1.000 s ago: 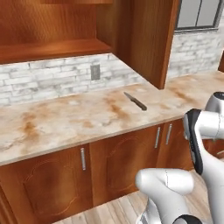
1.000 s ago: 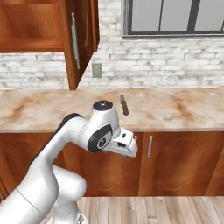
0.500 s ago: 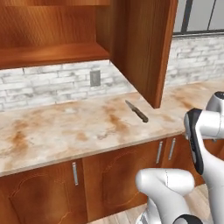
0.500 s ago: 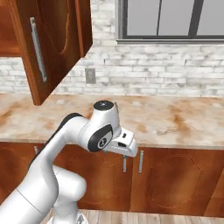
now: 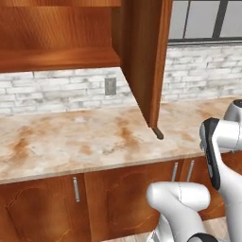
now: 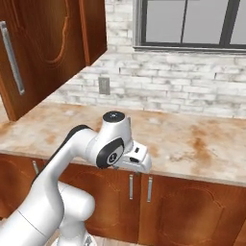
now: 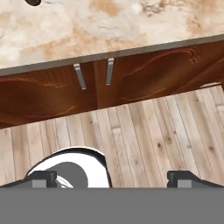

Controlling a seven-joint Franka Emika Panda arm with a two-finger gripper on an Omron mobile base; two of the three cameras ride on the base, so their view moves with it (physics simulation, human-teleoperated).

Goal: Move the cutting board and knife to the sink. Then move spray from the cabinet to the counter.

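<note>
Our gripper hangs with its jaws spread wide and empty, above the wooden floor. At mid-right of the left base view we see only the dark end of the knife's handle on the counter, just below the open cabinet door.

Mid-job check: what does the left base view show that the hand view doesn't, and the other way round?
Only the left base view shows the cabinet with its door swung open over the counter, a wall outlet, the brick backsplash, and the window. Only the hand view shows the gripper, jaws wide apart, holding nothing. Both show the plank floor, the blotched counter, the dark end of the knife's handle and the low cabinet doors with their silver handles.
</note>
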